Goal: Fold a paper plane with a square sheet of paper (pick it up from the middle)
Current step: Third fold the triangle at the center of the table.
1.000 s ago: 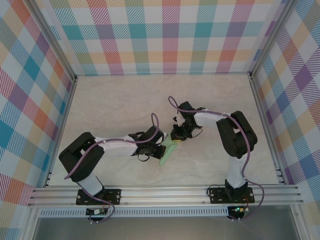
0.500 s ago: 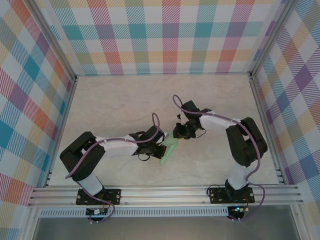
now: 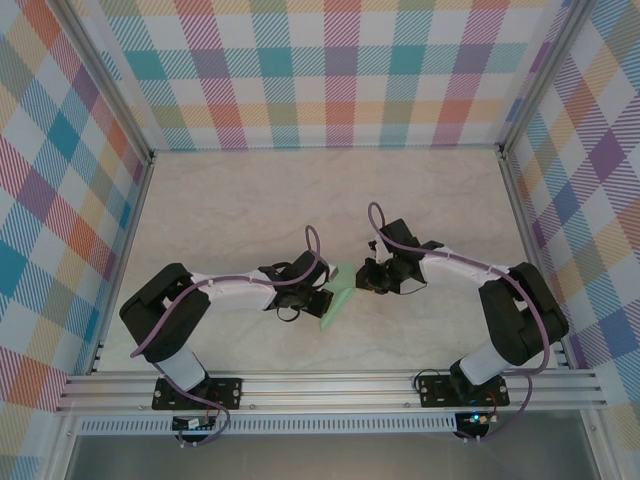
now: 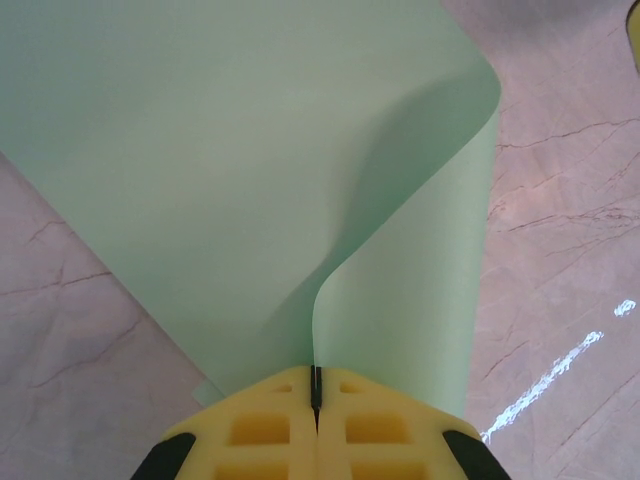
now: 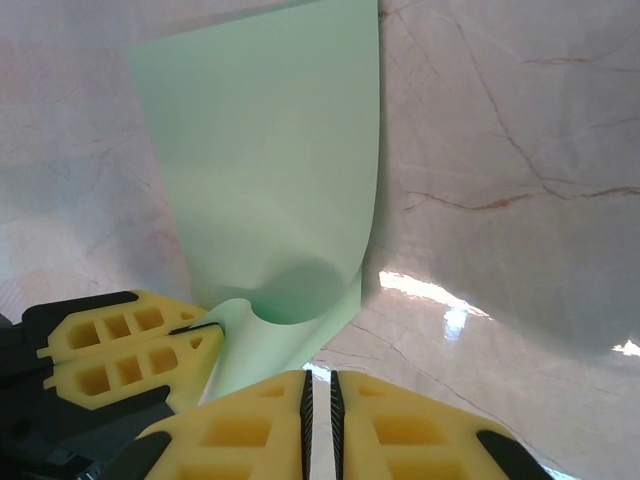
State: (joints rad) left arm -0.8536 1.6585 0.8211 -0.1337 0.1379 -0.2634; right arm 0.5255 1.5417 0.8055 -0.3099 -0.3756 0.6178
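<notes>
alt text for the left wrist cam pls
The left hand, yellow fingers shut tight, pinches the near edge of a folded pale green paper. The paper fans away upward, its right layer bulging outward, over a veined marble table.

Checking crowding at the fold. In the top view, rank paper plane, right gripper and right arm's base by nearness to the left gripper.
1. paper plane, pinched in the left gripper.
2. right gripper, just right of the plane.
3. right arm's base, at the near edge.
</notes>
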